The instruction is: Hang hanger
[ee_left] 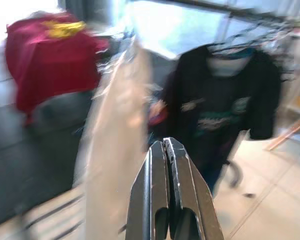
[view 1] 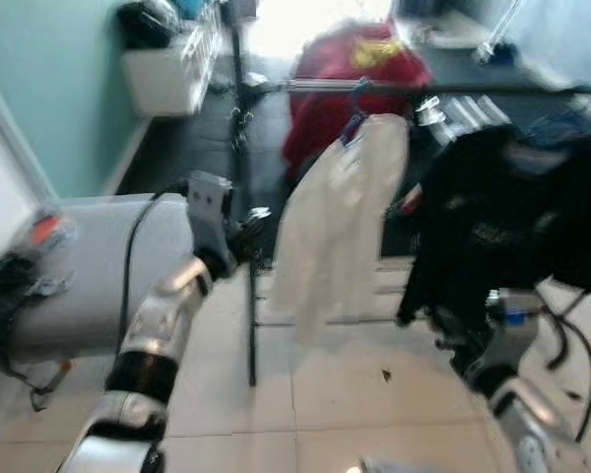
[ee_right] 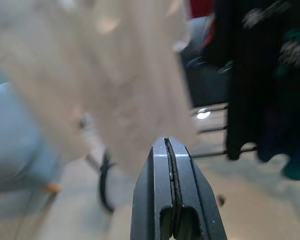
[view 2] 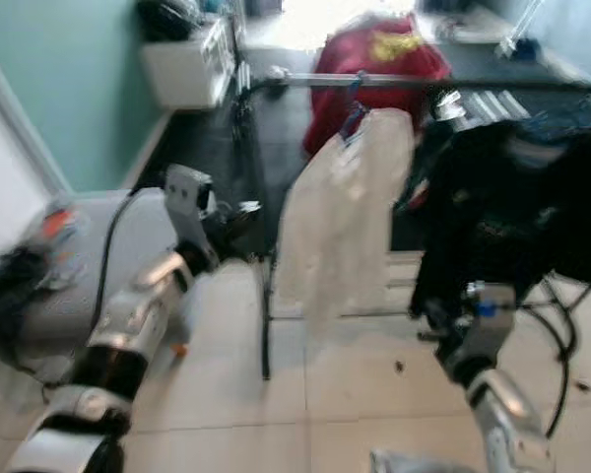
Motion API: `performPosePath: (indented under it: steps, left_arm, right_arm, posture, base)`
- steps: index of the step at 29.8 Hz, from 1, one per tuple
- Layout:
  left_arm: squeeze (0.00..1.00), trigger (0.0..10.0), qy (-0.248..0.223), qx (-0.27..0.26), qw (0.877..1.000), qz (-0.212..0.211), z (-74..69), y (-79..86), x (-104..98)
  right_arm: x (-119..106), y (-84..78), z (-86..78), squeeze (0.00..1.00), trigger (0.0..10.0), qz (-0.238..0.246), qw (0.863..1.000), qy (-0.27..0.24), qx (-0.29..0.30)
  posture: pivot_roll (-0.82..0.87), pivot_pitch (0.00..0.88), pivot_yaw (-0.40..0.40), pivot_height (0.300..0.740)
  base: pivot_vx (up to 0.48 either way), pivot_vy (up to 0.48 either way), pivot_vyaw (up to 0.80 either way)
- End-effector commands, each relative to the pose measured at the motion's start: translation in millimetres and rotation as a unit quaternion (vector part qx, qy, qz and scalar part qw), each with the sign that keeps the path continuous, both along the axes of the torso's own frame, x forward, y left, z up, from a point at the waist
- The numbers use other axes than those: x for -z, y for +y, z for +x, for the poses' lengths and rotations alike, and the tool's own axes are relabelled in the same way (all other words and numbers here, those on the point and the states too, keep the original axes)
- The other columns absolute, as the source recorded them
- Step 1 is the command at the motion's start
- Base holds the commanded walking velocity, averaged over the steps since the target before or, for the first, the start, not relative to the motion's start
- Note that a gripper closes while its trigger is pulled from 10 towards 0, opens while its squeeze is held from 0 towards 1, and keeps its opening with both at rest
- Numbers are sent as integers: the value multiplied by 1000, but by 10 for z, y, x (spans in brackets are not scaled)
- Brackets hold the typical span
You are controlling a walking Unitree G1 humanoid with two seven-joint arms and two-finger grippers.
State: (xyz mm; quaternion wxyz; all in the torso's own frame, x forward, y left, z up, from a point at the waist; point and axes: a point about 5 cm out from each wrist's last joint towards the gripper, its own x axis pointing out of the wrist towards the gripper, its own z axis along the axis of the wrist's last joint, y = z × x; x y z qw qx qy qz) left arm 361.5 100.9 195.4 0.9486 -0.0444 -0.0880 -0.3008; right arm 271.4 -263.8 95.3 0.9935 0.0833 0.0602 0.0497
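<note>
- Garment rail (view 1: 443, 89) is running across the upper scene, and it serves as the landmark for these notes.
- A white shirt (view 1: 340, 217) is hanging from the rail on a blue hanger (view 1: 358, 99); the hook is sitting over the bar, just past the rail's upright post (view 1: 244, 197).
- A black shirt (view 1: 502, 217) is hanging from the same rail beside the white shirt, further along toward the robot's right. A red garment (view 1: 350, 84) is lying behind the rail.
- Left tool (ee_left: 169, 150) is raised in front of the rail, near the post and short of the white shirt; its fingers are pressed together with nothing between them.
- Right tool (ee_right: 171, 155) is sitting low below the rail, under the black shirt, pointing toward the white shirt; its fingers are likewise closed and empty.
- A grey padded seat (view 1: 89, 266) is standing on the tiled floor (view 1: 374, 394), off the post end of the rail.
- All frames are blurring, so fine detail of the hook seat is not readable.
- Judgement: the hanging step is looking complete, since the hanger is resting on the rail and neither tool is gripping it.
- Judgement: the next move is calling for drawing both arms back clear of the rail without brushing the white shirt, then checking that the hook is staying seated.
</note>
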Motion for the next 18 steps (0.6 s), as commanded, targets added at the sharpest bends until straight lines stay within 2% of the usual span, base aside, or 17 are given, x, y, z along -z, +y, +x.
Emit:
performPosePath:
  steps: [1,12,16,17,18]
  left_arm:
    - [0,10000,7,-5,1000,-2,-5,45,25]
    - [0,10000,2,0,1000,-4,-19,11,-22]
    - [0,10000,4,-3,1000,-2,-26,-10,-31]
    - [1000,10000,2,-8,1000,4,-28,-16,-42]
    - [1000,10000,2,-8,1000,4,-28,-16,-42]
  right_arm:
    - [43,48,-14,0,10000,1,1000,7,-5]
    - [32,77,-9,0,10000,2,1000,3,-8]
    - [23,71,-5,0,10000,4,1000,-1,-5]
    - [20,72,-4,0,10000,5,1000,-2,-5]
    - [20,72,-4,0,10000,5,1000,-2,-5]
  posture:
    - [-99,94,5,740]
    - [-98,97,5,740]
    - [-99,97,5,740]
    - [-99,97,5,740]
    - [-99,97,5,740]
  base:
    - [480,0,-800]
    - [480,0,-800]
    - [438,0,0]
    - [0,0,0]
    - [0,0,0]
